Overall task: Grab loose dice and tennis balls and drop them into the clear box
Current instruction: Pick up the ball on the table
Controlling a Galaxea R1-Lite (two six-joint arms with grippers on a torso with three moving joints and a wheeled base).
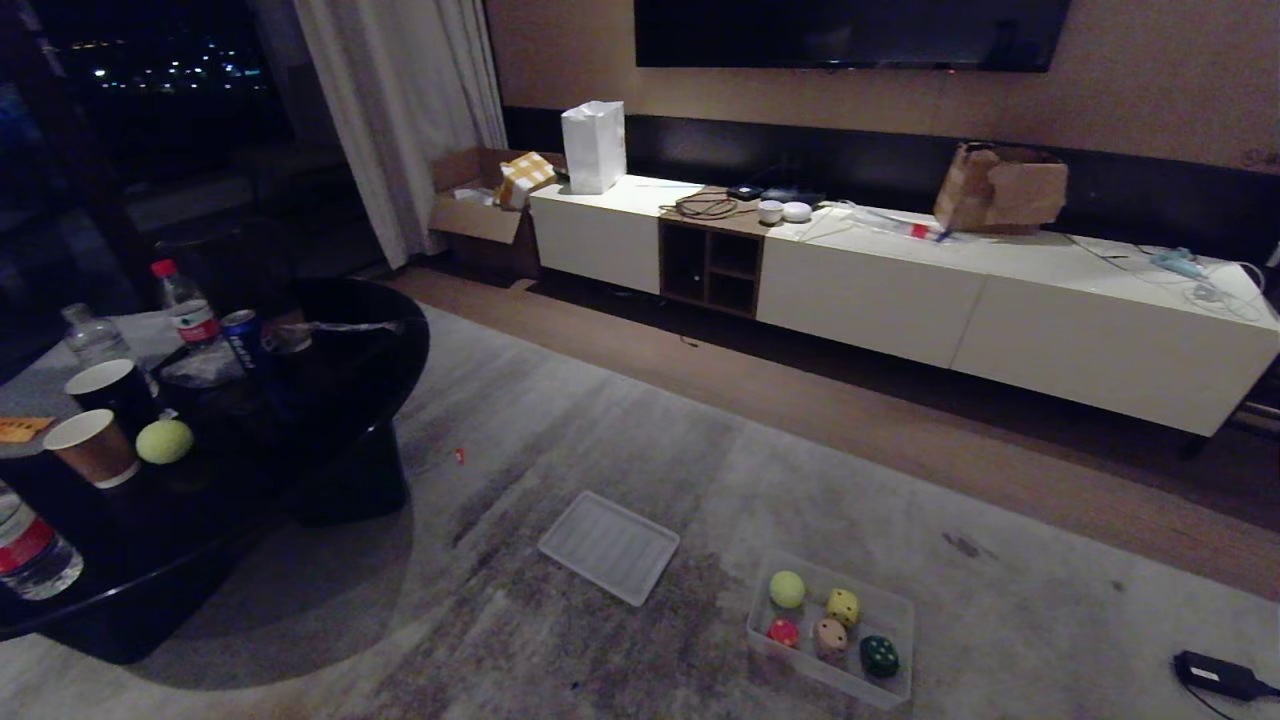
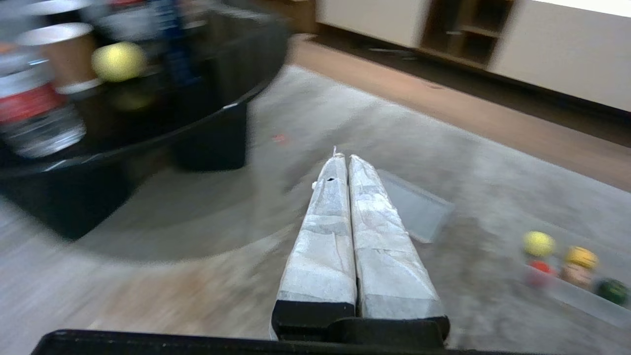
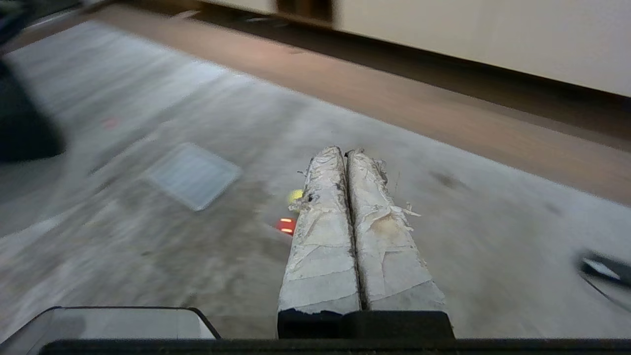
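Both my pincers, left gripper (image 2: 343,158) and right gripper (image 3: 345,150), pressed together, empty, above carpet (image 1: 620,440); clear box (image 1: 893,604) held four dice, one tennis ball (image 1: 787,589).

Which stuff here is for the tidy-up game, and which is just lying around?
For the job:
- clear box on the rug
- red, tan, yellow and green dice in it
- tennis ball in the box
- second tennis ball on the black table

Just lying about:
- ribbed panel
- paper cups
- water bottles
- charger
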